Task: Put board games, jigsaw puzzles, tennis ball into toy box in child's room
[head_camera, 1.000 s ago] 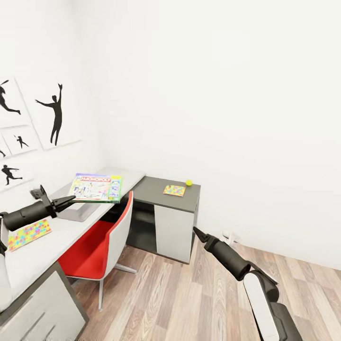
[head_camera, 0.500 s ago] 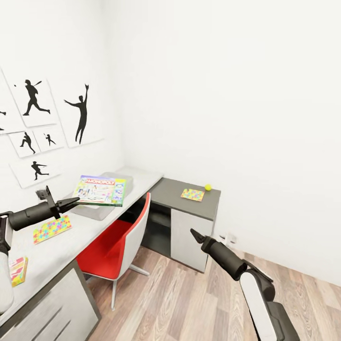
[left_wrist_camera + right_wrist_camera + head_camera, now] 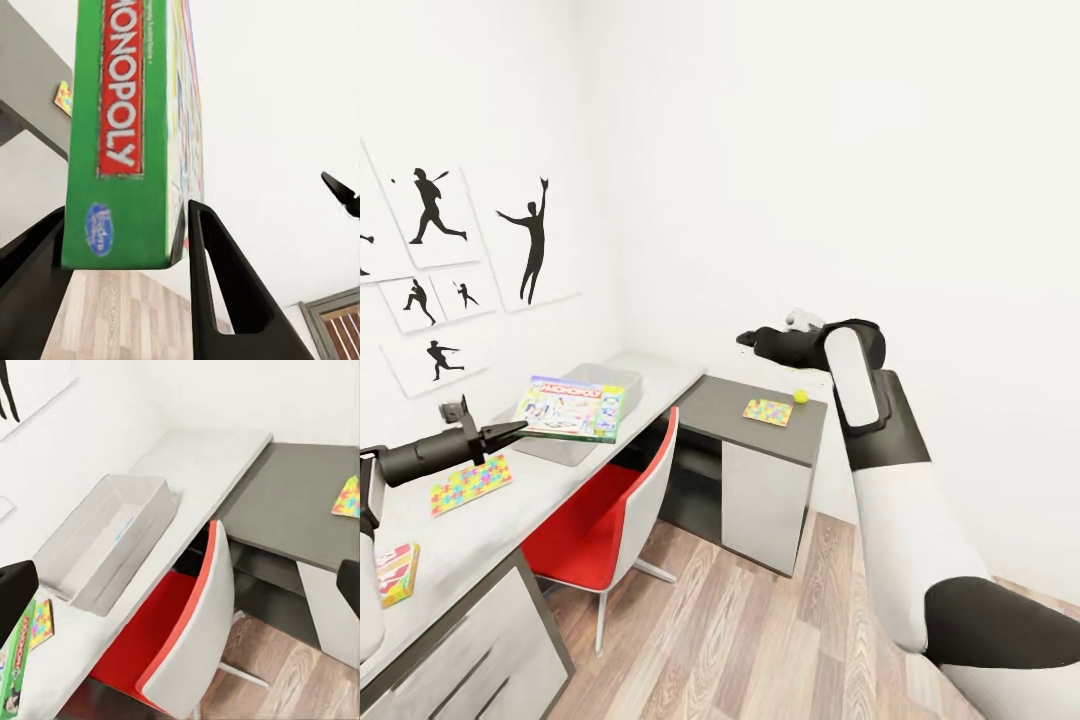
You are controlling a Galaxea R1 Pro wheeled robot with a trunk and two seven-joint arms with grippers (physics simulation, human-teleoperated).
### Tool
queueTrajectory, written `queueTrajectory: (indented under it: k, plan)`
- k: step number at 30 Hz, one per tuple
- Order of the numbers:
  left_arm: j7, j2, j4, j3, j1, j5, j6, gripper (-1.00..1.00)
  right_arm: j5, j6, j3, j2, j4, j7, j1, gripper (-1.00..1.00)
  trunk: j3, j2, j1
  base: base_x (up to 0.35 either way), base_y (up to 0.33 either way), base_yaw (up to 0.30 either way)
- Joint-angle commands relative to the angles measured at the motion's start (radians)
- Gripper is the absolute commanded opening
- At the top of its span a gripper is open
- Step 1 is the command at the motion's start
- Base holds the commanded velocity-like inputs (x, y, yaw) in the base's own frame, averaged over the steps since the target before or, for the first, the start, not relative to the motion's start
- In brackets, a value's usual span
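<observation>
My left gripper (image 3: 512, 430) is shut on the edge of the green Monopoly board game (image 3: 572, 407), held level short of the grey toy box (image 3: 618, 378) on the pale table (image 3: 480, 525). In the left wrist view the box edge (image 3: 124, 135) sits between both fingers (image 3: 217, 285). One jigsaw puzzle (image 3: 470, 482) lies near the left arm, another (image 3: 767, 411) on the dark grey section beside the tennis ball (image 3: 800, 396). A red-printed board game (image 3: 395, 572) lies at the desk's near end. My right gripper (image 3: 745, 340) is raised over the dark section, open and empty; its wrist view looks down on the toy box (image 3: 105, 540).
A red chair (image 3: 605, 495) with a white back is pushed under the desk between the two sections. Black silhouette pictures (image 3: 530, 240) hang on the left wall. Wood floor (image 3: 760, 640) lies open in front of the dark section.
The view swung left a second ago. Since half a second ago my right arm has risen from near the floor to above the dark desk section. The left gripper still holds the Monopoly box.
</observation>
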Motion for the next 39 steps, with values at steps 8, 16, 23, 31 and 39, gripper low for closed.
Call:
queueTrajectory:
  k: [8,16,23,31,39]
  plan:
    - [-0.006,0.013,0.003,0.001,0.0,-0.015,0.008,-1.0,-0.091,0.002,0.009,0.0,0.255,-0.035,-0.133,1.0,-0.002,-0.002,0.0,0.01,0.0,0.0]
    - [0.016,0.015,0.004,0.005,-0.001,-0.126,0.011,-1.0,-0.098,0.002,0.011,0.0,0.27,-0.037,-0.122,1.0,-0.002,-0.002,0.0,0.264,0.0,0.0]
    - [0.017,0.019,0.004,0.006,-0.008,-0.158,0.014,-1.0,-0.096,0.002,0.013,0.0,0.271,-0.038,-0.118,1.0,-0.002,-0.002,0.0,0.33,0.0,0.036]
    - [0.016,0.055,0.0,0.008,-0.011,-0.156,0.016,-1.0,-0.093,0.002,0.016,0.0,0.272,-0.039,-0.115,1.0,-0.004,-0.002,0.0,0.154,0.0,0.207]
    - [0.019,0.058,0.0,0.011,-0.024,-0.156,0.013,-1.0,-0.092,-0.005,0.062,0.0,0.273,-0.039,-0.115,1.0,-0.009,-0.002,0.0,0.089,0.0,0.257]
